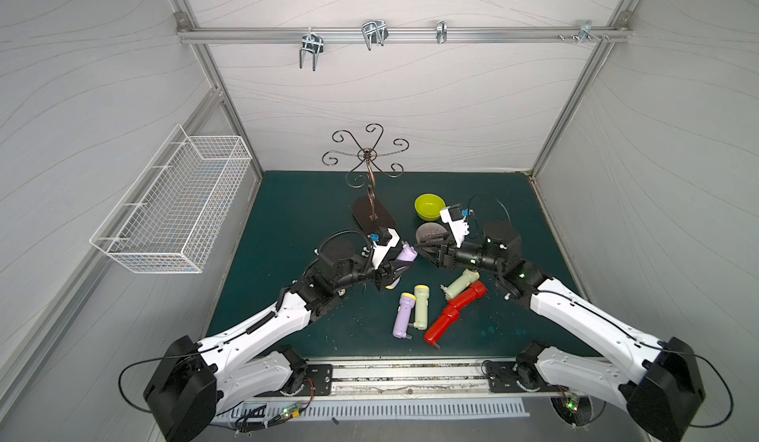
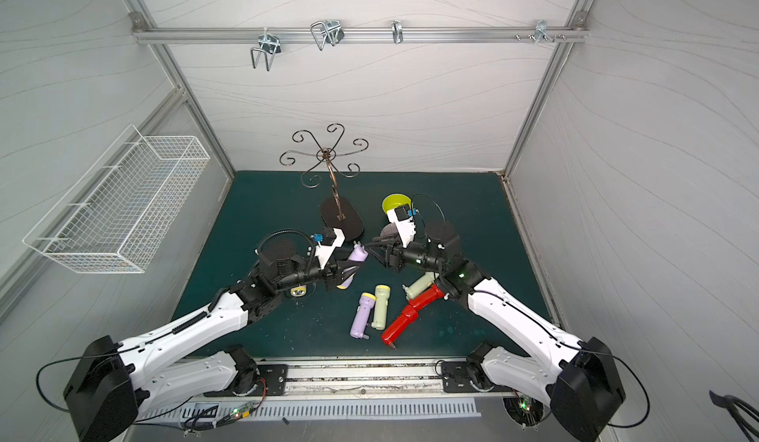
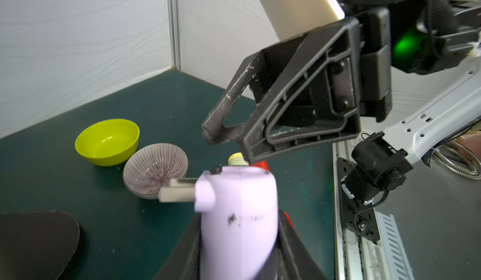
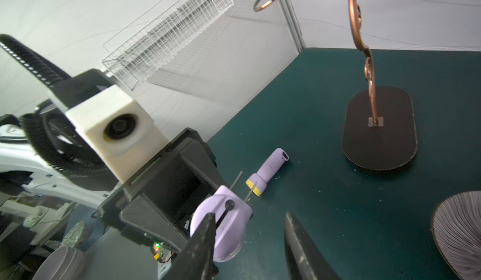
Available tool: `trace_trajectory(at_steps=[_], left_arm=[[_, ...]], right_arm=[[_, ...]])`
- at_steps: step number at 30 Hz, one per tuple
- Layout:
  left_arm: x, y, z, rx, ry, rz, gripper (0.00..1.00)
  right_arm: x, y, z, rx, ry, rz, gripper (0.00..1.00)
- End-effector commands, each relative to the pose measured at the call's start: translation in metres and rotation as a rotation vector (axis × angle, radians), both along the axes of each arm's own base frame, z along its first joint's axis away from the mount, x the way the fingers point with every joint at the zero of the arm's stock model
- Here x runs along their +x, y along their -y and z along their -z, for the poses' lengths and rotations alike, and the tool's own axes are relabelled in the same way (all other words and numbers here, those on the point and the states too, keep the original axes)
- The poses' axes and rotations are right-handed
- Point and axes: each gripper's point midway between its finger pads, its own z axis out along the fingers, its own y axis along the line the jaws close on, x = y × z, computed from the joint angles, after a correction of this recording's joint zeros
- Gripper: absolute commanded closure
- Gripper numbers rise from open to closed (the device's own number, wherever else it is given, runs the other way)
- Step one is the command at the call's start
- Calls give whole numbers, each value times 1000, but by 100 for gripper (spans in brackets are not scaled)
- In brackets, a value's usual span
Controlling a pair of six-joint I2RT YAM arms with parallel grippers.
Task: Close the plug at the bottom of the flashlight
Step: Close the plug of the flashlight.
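My left gripper (image 3: 238,229) is shut on a purple flashlight (image 3: 236,213), its bottom end pointing toward the right arm. In both top views the flashlight (image 1: 404,255) (image 2: 357,255) hangs above the mat in that gripper (image 1: 392,273). Its plug (image 3: 179,190) sticks out sideways from the bottom end, and its thin prongs (image 4: 236,179) show in the right wrist view. My right gripper (image 4: 250,215) (image 1: 423,251) is open right at that end. One of its fingers (image 4: 205,237) lies across the flashlight's end face (image 4: 229,224); the other stands clear over the mat.
Several flashlights lie on the green mat: purple (image 1: 402,314), cream (image 1: 421,306), cream (image 1: 462,284), red (image 1: 468,296), red (image 1: 441,329), and another purple (image 4: 268,170) by the left arm. A yellow-green bowl (image 1: 429,206), striped bowl (image 1: 429,234) and metal stand (image 1: 373,214) stand behind.
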Motion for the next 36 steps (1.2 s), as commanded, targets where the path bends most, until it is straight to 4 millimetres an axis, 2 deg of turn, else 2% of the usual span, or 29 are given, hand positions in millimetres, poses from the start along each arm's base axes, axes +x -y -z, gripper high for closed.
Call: trace_trajectory(at_steps=[1,6,10,13,16,19,27,30,36], left_arm=[[-16,2,-65,-119,202,81,100],[-31,2,-80,-140,258,148,100],[-41,7,-88,-131,278,225,100],[-44,9,-88,-101,296,257,100],[-41,7,-87,-80,307,261,100],[-39,3,-87,-85,291,285,100],[-46,2,-79,-61,260,360,100],[-48,1,-77,-55,258,371,100],[-49,2,-72,-41,248,383,100]], right_arm=[[-20,2,-45,93,78,-92,54],[-36,5,-65,104,126,-147,55],[-47,3,-73,42,207,-194,63],[-58,-3,-69,-71,303,-217,69],[-62,-9,-58,-197,391,-193,69],[-62,-10,-51,-268,452,-166,66],[-59,-1,-51,-331,553,-115,61],[-59,-1,-48,-343,564,-114,56],[-59,-8,-44,-356,571,-127,55]])
